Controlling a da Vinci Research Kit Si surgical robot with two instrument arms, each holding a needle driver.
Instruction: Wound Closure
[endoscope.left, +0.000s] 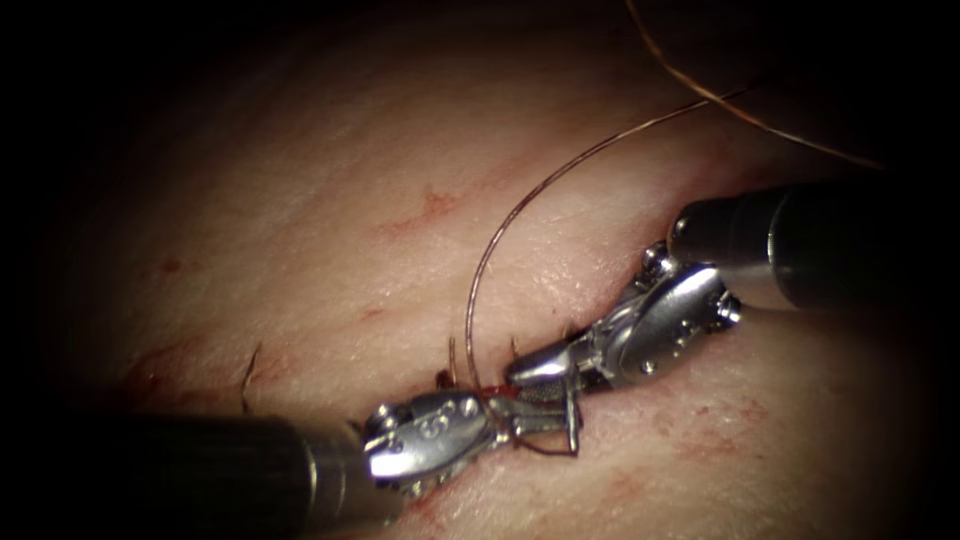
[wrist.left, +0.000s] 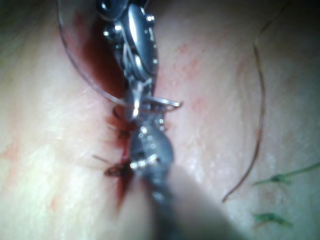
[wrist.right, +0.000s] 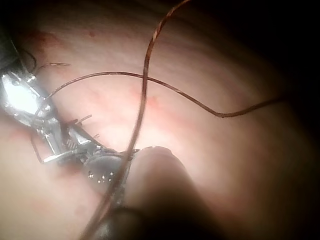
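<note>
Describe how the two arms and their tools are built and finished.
Both are alike: a dark, smooth cylindrical shaft ending in a polished silver metal wrist with small round pins and rivets, tapering to two slim jaws. The left tool has curled engraved markings on its wrist housing. The right tool has a metal collar where shaft meets wrist. Thin cables show at the wrist joints, but no sleeves show.

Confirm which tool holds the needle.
The left arm's tool: the needle sits crosswise in its jaw tips. What the right arm's tool beside it holds, I cannot tell.
</note>
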